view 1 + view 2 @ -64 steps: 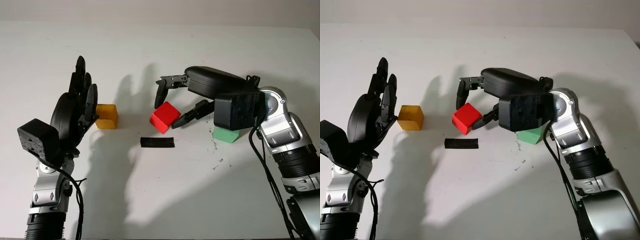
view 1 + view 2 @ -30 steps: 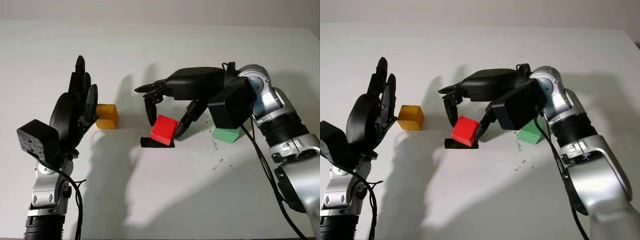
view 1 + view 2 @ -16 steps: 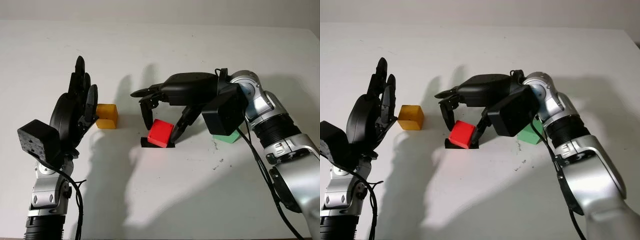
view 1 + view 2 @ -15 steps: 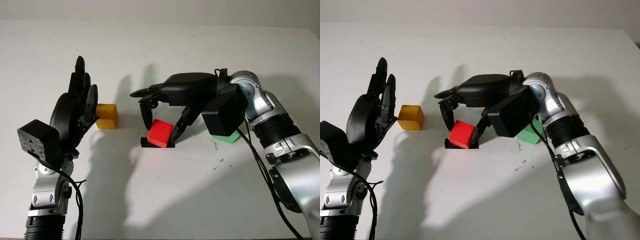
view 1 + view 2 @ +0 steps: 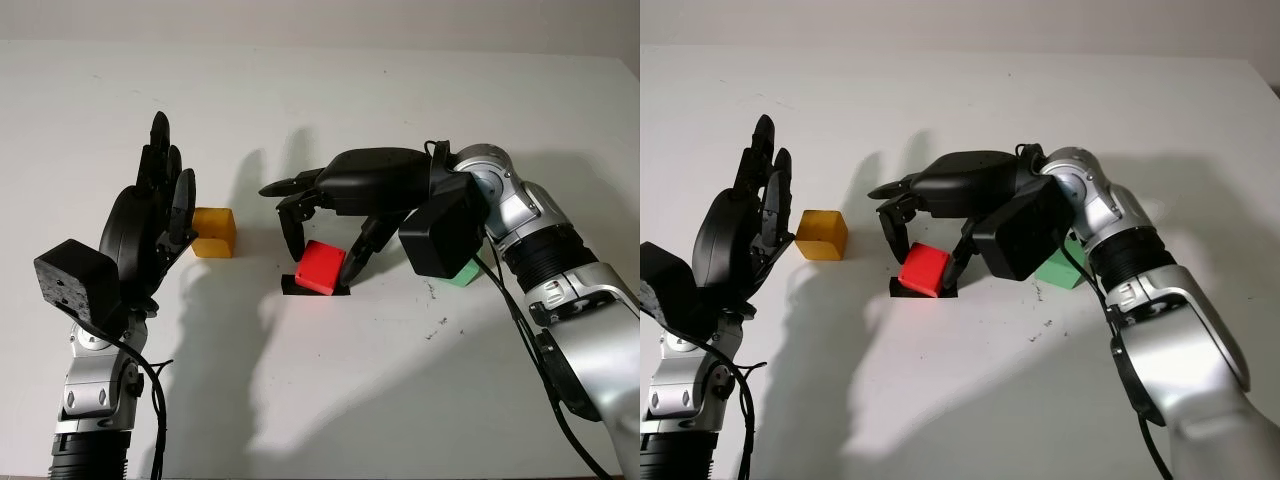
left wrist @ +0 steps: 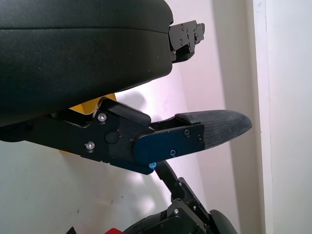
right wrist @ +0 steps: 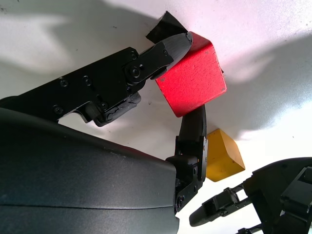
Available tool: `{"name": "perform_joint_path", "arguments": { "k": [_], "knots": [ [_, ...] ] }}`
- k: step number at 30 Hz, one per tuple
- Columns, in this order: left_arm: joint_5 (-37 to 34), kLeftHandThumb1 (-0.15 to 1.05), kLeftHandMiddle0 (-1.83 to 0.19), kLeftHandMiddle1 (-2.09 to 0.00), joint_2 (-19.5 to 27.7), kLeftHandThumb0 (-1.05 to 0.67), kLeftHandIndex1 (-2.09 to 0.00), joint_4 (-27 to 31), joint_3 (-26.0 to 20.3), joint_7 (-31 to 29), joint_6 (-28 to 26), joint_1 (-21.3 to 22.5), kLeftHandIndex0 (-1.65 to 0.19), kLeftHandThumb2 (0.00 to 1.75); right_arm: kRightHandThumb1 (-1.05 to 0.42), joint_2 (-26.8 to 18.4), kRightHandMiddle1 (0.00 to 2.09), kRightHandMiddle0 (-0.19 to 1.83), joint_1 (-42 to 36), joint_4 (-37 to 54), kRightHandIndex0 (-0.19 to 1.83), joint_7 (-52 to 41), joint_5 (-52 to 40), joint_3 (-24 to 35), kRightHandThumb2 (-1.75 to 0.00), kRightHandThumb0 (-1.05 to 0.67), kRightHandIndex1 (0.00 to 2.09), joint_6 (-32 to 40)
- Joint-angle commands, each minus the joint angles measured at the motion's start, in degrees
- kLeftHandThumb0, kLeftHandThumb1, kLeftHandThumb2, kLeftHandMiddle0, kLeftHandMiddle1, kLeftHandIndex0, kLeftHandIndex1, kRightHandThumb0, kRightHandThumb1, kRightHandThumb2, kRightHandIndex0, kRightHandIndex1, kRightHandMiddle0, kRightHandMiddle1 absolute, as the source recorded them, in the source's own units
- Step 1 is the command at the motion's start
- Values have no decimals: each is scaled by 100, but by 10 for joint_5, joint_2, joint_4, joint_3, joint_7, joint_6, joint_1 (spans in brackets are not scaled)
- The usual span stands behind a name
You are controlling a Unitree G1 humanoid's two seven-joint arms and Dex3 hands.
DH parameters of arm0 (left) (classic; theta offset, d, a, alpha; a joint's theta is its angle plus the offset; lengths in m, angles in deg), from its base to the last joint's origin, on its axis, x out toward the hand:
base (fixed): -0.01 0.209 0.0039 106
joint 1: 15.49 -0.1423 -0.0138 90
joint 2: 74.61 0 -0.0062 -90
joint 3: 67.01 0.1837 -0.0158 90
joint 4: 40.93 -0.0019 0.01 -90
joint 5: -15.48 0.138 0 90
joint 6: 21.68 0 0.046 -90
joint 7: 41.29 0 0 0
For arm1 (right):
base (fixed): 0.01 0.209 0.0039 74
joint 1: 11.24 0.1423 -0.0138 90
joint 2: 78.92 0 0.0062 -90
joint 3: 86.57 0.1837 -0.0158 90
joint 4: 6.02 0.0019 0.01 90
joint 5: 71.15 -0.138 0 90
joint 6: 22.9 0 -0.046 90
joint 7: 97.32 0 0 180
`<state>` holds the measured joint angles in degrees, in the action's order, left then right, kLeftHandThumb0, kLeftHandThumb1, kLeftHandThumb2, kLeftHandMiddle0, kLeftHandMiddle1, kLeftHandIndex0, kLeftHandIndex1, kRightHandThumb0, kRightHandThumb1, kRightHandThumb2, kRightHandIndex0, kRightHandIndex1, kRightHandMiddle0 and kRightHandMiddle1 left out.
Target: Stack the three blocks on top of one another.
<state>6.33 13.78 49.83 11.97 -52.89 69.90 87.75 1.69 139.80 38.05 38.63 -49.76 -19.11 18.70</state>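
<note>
Head views: right hand (image 5: pixel 322 235) clamped on red block (image 5: pixel 320 267), block sitting on black tape strip (image 5: pixel 314 289) at table (image 5: pixel 400 400) centre, slightly rotated, no long axis. Yellow block (image 5: pixel 214 232) left, green block (image 5: pixel 1060 267) right. Left hand (image 5: pixel 160 215) raised upright, open.

Right wrist view: fingertips (image 7: pixel 171 47) pressing red block's opposite sides.

You get bright light on the white table (image 5: pixel 330 400), no glare. Soft grey shadows fall toward the upper right from the right hand (image 5: pixel 320 235) and around the left hand (image 5: pixel 150 220). Head views are crisp; wrist views go slightly soft up close.
</note>
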Motion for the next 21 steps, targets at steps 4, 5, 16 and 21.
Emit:
{"name": "perform_joint_path", "arguments": {
  "k": [4,5,16,21],
  "knots": [
    [1,105,19,0,1,-75,0,12,2,0,-1,-8,19,61,-96,-2,147,39,13,-6,12,10,4,-2,-5,-47,6,-10],
    [0,105,19,0,1,-76,0,12,2,0,-1,-8,19,61,-96,-2,147,39,13,-6,12,11,4,-1,-5,-47,6,-9],
    [2,105,19,0,0,-76,0,10,1,3,-1,-3,19,61,-92,-12,84,21,10,21,1,4,10,-2,-5,-50,4,20],
    [7,105,19,0,4,-76,0,9,2,3,0,-3,19,62,-91,-14,58,14,9,24,-7,3,6,0,-5,-55,3,13]
  ]
}}
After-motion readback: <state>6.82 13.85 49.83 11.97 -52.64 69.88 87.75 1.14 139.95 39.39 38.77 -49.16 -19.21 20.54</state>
